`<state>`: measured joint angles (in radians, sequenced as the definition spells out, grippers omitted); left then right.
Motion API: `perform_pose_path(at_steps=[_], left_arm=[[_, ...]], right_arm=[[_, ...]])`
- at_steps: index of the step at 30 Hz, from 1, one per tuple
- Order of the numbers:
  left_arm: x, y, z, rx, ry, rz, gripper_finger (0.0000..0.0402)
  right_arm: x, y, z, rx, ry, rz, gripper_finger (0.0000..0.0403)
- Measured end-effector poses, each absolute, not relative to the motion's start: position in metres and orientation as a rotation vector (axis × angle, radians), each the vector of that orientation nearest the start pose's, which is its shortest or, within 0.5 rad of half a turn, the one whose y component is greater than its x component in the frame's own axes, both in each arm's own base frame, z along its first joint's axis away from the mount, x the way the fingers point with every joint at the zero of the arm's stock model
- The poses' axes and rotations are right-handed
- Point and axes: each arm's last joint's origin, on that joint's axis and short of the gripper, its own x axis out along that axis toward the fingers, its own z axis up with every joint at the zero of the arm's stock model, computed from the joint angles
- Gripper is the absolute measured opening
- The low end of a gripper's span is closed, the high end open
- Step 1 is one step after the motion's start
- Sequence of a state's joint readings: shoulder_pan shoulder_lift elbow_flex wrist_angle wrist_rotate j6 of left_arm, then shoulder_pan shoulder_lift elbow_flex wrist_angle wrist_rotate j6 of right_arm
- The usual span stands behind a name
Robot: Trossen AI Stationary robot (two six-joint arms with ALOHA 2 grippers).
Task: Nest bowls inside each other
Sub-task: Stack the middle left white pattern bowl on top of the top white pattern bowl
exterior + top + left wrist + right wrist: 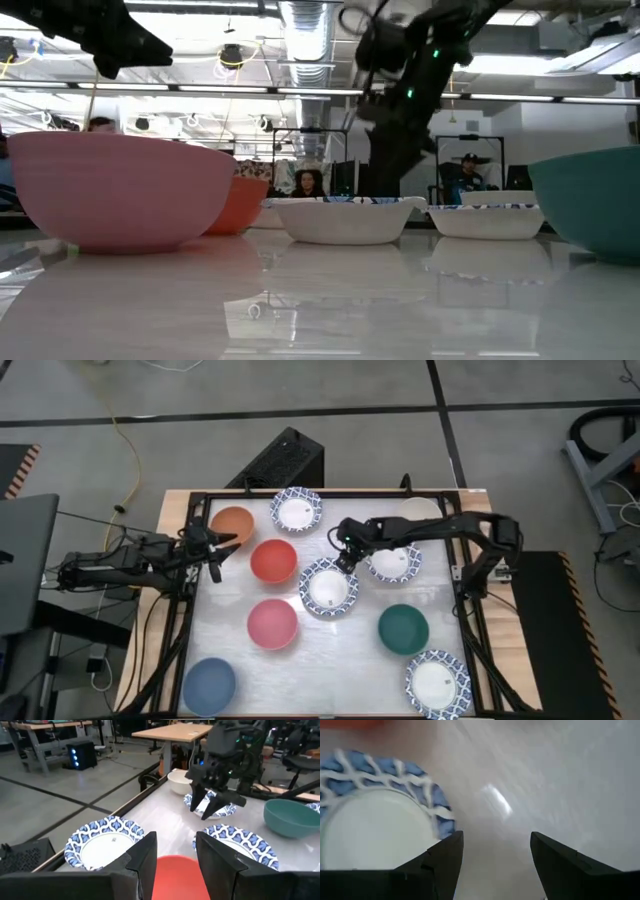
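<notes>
Ten bowls rest on their bases on the white table point(350, 650): orange point(232, 525), red point(273, 560), pink point(272, 623), blue point(209, 685), dark green point(403, 629), cream point(420, 509) and several blue-patterned ones, among them a central one point(328, 588) and one under my right arm point(398, 565). My right gripper point(345, 560) hangs open, tilted down, over the central patterned bowl's point(375, 820) far rim and the bare table beside it. My left gripper point(215, 550) hovers open between the orange and red bowls, well above the table, with the red bowl point(175, 875) showing past its fingers.
A black frame point(330, 494) rims the table. More patterned bowls stand at the far edge point(296, 510) and the near right corner point(437, 683). Bare table lies between the pink and green bowls. People sit in the room beyond the table point(308, 183).
</notes>
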<state>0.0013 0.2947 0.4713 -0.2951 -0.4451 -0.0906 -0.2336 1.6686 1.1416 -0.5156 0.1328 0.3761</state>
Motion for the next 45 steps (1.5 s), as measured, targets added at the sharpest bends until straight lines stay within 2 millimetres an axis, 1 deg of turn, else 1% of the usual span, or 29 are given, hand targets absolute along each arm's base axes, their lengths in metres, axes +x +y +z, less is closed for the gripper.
perform_pose_path(at_steps=[5, 9, 11, 13, 16, 20, 22, 25, 30, 34, 39, 45], left_arm=[[0.091, 0.013, 0.269, -0.059, 0.119, 0.451, 0.0126], [0.091, 0.013, 0.268, -0.059, 0.127, 0.452, 0.0126], [0.091, 0.013, 0.268, -0.059, 0.127, 0.452, 0.0126], [0.091, 0.013, 0.268, -0.059, 0.127, 0.452, 0.0126], [0.091, 0.013, 0.268, -0.06, 0.127, 0.451, 0.0126], [0.091, 0.013, 0.267, -0.093, 0.128, 0.454, 0.0126], [0.091, 0.013, 0.266, -0.103, 0.138, 0.455, 0.0126], [0.09, 0.013, 0.264, -0.107, 0.158, 0.457, 0.0126], [0.09, 0.013, 0.263, -0.118, 0.164, 0.459, 0.0126], [0.09, 0.013, 0.263, -0.118, 0.164, 0.459, 0.0126], [0.09, 0.013, 0.263, -0.122, 0.166, 0.46, 0.0126], [0.09, 0.013, 0.262, -0.129, 0.169, 0.462, 0.0126]], right_arm=[[0.334, -0.09, 0.19, 0.442, 1.02, -0.468, 0.0255], [0.339, -0.091, 0.181, 0.466, 1.029, -0.425, 0.0255], [0.339, -0.091, 0.18, 0.466, 1.034, -0.424, 0.0255], [0.339, -0.092, 0.181, 0.465, 1.031, -0.424, 0.0255], [0.337, -0.093, 0.189, 0.466, 1.004, -0.426, 0.0255], [0.333, -0.092, 0.207, 0.433, 0.94, -0.402, 0.0255], [0.332, -0.088, 0.216, 0.407, 0.909, -0.379, 0.0255], [0.332, -0.08, 0.224, 0.357, 0.889, -0.327, 0.0255], [0.338, -0.067, 0.222, 0.313, 0.887, -0.261, 0.0255], [0.342, -0.063, 0.216, 0.305, 0.897, -0.247, 0.0255], [0.346, -0.065, 0.213, 0.282, 0.883, -0.24, 0.0255], [0.349, -0.072, 0.196, 0.292, 0.935, -0.261, 0.0255]])
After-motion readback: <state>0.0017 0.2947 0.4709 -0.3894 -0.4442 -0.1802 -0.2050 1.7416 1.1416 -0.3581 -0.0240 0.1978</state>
